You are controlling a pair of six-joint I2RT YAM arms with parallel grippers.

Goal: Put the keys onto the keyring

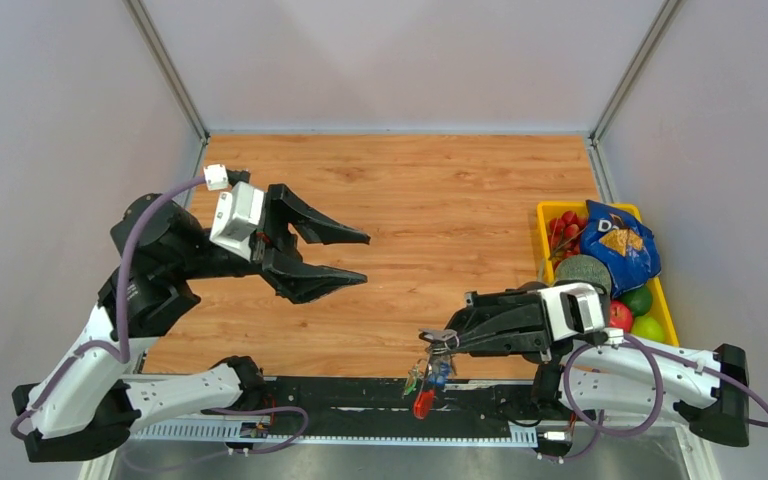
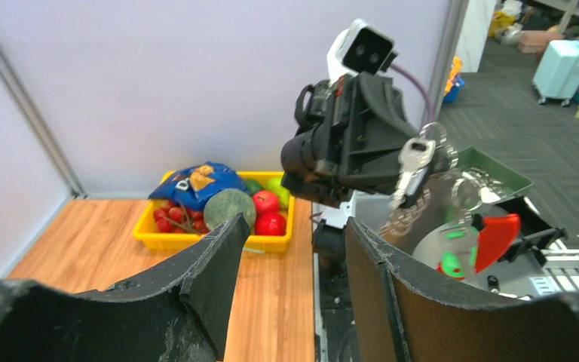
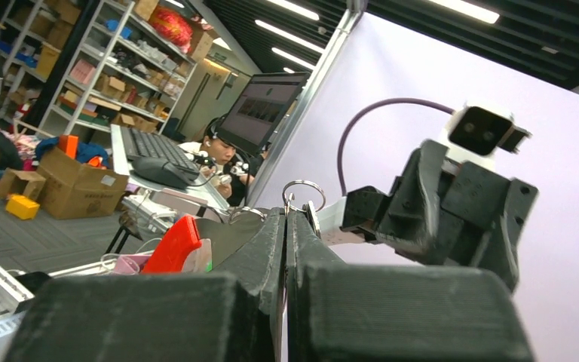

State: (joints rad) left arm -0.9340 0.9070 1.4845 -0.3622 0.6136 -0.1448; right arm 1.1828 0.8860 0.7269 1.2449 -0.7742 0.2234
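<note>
My right gripper (image 1: 447, 342) is shut on the keyring (image 1: 438, 340) at the table's near edge. The bunch hangs below it, with a red tag (image 1: 422, 403) and small blue and green pieces (image 1: 432, 375). In the left wrist view a silver key (image 2: 415, 167) dangles from the thin ring (image 2: 434, 136) beside the red tag (image 2: 495, 237). In the right wrist view the ring (image 3: 304, 193) pokes out above the pressed-together fingertips of the right gripper (image 3: 286, 216). My left gripper (image 1: 365, 257) hovers open and empty over the table, apart from the bunch and pointing at it. Seen from its own wrist, the left gripper (image 2: 295, 222) holds nothing.
A yellow bin (image 1: 548, 212) at the right edge holds a blue chip bag (image 1: 618, 240), apples, cherries and a green-grey round fruit. The same bin (image 2: 211, 243) shows in the left wrist view. Grey walls enclose the wooden table (image 1: 430, 190). A black rail (image 1: 360, 395) runs along the near edge.
</note>
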